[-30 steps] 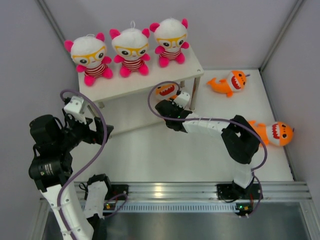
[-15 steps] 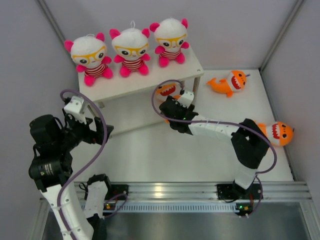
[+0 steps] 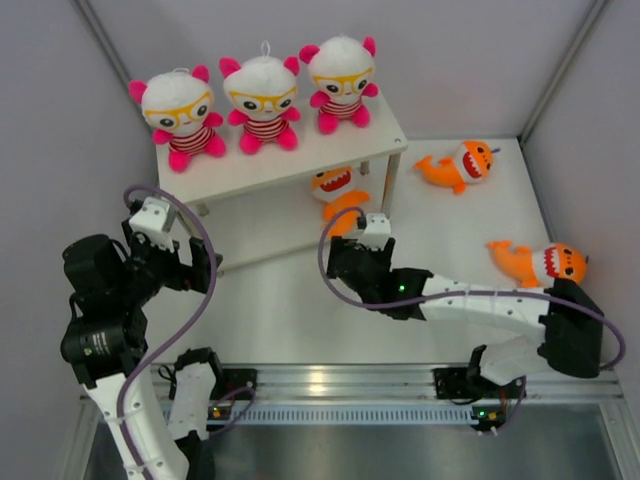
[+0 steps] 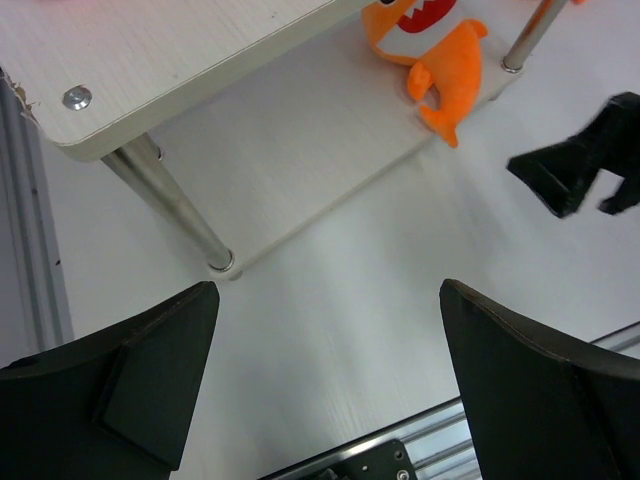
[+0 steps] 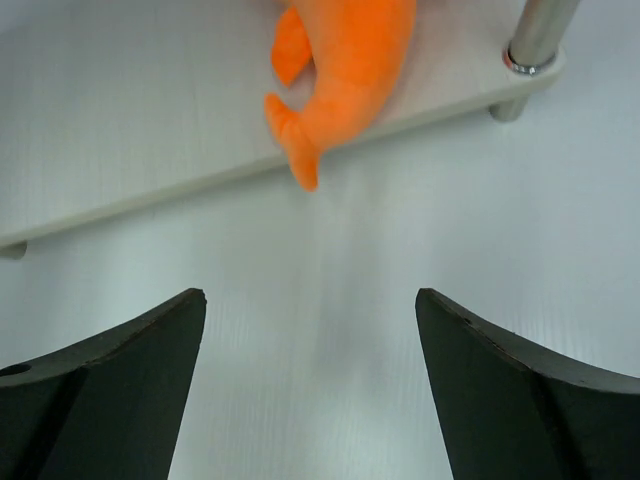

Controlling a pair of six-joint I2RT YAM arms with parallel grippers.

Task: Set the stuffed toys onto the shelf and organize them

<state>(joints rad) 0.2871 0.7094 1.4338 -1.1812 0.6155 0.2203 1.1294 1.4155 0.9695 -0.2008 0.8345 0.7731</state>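
Observation:
Three white bears with pink ears sit in a row on top of the white shelf. One orange shark lies on the lower tier beside the right leg. Two more sharks lie on the table to the right. My right gripper stands open and empty over the table, just in front of the lower tier. The left gripper hangs open and empty near the shelf's left front leg.
The shelf's silver legs stand close to both grippers. Grey walls close in the table on the left, back and right. An aluminium rail runs along the near edge.
The right gripper has let go of the shark on the lower tier, opened wide and drawn back toward the near edge. The left arm has barely shifted.

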